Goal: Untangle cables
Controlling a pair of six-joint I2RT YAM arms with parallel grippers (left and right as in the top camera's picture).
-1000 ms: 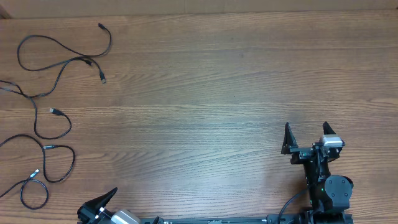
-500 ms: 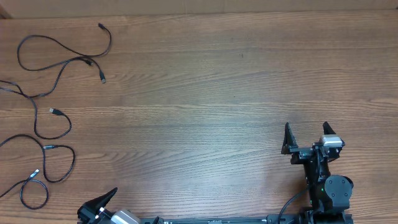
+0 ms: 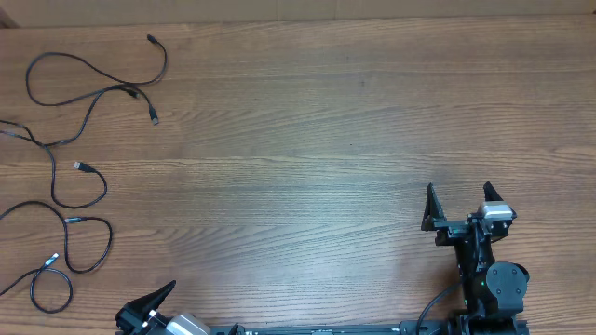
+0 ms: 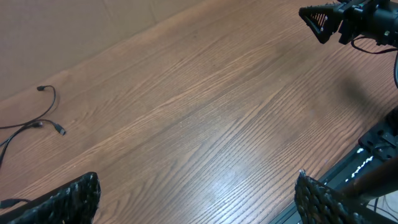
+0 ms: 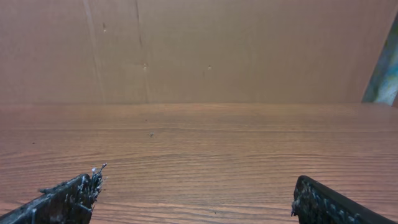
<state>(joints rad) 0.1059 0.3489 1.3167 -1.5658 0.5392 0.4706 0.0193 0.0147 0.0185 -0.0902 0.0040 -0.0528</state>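
Right gripper (image 3: 458, 194) at the near right of the wooden table (image 3: 326, 112), pointing toward the far edge, jaws spread wide, nothing between them; only bare wood ahead in its own wrist view, with a brown board (image 5: 186, 50) standing upright past the far edge. Left gripper (image 4: 198, 180) high at the near edge, left of centre, mostly cut off in the overhead view, likewise wide open and empty, angled across the table toward the far right. Farther out, the cables (image 3: 154, 118): thin black cords with small plug ends, lying flat along the left side of the table from far to near, strung out in loose loops and curves, crossing one another in a few places, some running off the left edge. No touch between either gripper and the cords; right gripper well apart from them, left gripper nearer to the lowest loop but still clear of it.
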